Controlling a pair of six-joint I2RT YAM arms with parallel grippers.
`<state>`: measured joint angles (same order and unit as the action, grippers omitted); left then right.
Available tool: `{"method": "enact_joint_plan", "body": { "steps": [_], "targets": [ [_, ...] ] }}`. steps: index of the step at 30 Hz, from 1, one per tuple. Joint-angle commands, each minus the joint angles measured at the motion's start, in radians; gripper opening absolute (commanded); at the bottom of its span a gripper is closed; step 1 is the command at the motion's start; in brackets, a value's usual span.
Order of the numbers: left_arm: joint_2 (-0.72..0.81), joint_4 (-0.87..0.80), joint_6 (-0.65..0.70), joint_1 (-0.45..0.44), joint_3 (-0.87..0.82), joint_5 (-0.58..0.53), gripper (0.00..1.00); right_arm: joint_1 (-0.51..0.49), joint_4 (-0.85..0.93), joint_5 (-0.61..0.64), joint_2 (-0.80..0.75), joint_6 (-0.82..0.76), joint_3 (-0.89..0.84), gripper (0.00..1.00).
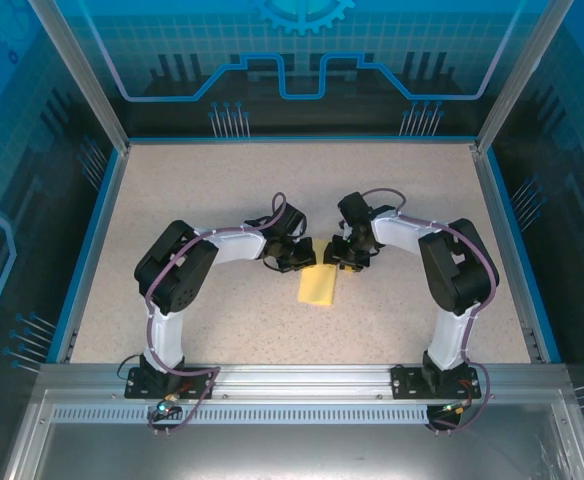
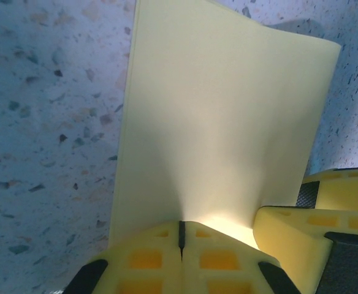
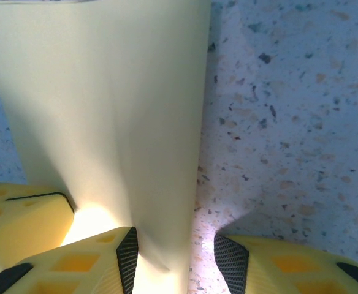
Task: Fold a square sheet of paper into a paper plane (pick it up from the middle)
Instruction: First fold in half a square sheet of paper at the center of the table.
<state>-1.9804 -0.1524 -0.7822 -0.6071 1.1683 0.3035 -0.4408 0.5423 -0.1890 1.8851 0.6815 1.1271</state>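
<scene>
Mid speckled table (image 1: 222, 200): thin pale yellow folded paper sheet (image 1: 318, 286); pinched at edge by left gripper (image 2: 180, 236), pressed together; edge straddled by spread right gripper (image 3: 176, 260), unclamped; likely skewed crease or tear under one-sided pull.

**Operator:** What do I have under the right wrist?

**Spotter:** You're looking at the sheet of paper (image 3: 105, 110). It is pale yellow and plain, and covers the left and middle from the top edge down to your fingers. Its right edge runs almost straight down, leaning slightly left.

**Operator:** And the right gripper (image 3: 176, 263)?

**Spotter:** Your 2 fingers stand apart. The left black pad (image 3: 127, 260) sits against the paper. The right pad (image 3: 230, 264) is clear of it, with a strip of speckled table (image 3: 289, 122) between that pad and the paper's edge.

**Operator:** Anything else?

**Spotter:** You have the left gripper's yellow fingers (image 3: 19, 220) at the lower left, just beside the paper.
</scene>
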Motion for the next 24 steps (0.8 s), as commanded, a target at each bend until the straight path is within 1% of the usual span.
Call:
{"method": "enact_joint_plan", "body": {
  "steps": [1, 11, 17, 24],
  "targets": [
    [-0.02, -0.032, 0.018, -0.006, 0.017, -0.033, 0.04, -0.009, 0.042, 0.16, 0.139, 0.006, -0.076, 0.47],
    [-0.01, -0.024, 0.02, -0.006, 0.019, -0.03, 0.04, -0.009, 0.042, 0.163, 0.153, 0.008, -0.078, 0.48],
    [0.018, -0.019, 0.027, -0.007, 0.017, -0.033, 0.05, -0.009, 0.044, 0.166, 0.165, 0.015, -0.076, 0.47],
    [0.008, -0.026, 0.031, -0.008, 0.019, -0.045, 0.05, -0.009, 0.045, 0.163, 0.186, 0.027, -0.075, 0.49]
  ]
}}
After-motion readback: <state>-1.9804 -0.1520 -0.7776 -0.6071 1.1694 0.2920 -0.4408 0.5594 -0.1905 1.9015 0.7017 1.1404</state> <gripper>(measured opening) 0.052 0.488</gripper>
